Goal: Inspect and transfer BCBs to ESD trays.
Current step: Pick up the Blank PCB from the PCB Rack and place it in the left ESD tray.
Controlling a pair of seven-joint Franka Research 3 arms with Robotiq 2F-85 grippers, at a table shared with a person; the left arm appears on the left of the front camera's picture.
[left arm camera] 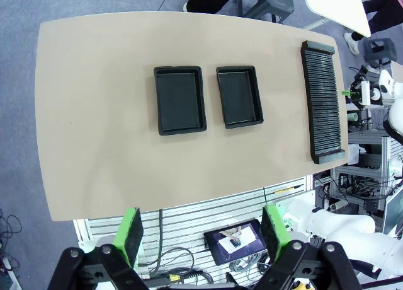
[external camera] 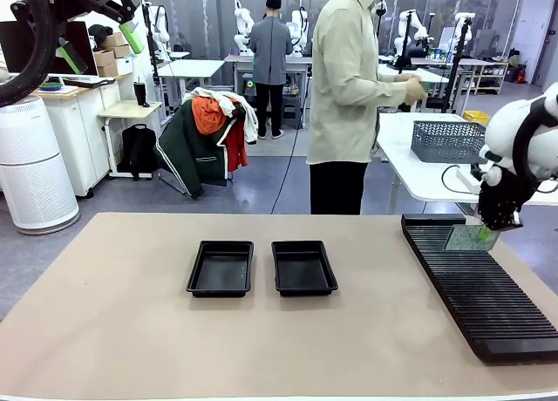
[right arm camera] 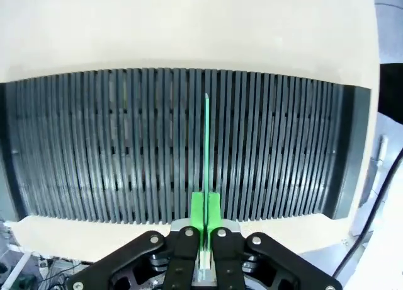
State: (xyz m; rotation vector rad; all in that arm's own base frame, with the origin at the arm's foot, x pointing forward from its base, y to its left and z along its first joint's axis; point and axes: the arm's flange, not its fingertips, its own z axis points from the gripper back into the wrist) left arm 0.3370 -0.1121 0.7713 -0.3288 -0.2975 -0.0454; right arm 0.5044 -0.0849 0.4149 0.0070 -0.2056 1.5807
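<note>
My left end effector (left arm camera: 203,232) hangs high over the table (external camera: 113,331), well to the left of the black ribbed rack (external camera: 488,301), released, with its green pads spread wide and nothing between them. Left of the rack, near the middle of the table, the left ESD tray (external camera: 221,270) and the right ESD tray (external camera: 303,268) lie side by side, close but apart, both bare inside. Beyond the table's far edge, left of the rack, a person (external camera: 344,96) stands turned toward a side table with a grey mesh basket (external camera: 446,141). Over about the middle of the rack's length my right end effector (right arm camera: 205,205) is clenched on the top edge of a BCB (external camera: 460,237), which stands upright on edge along one slot; whether it is seated there I cannot tell
</note>
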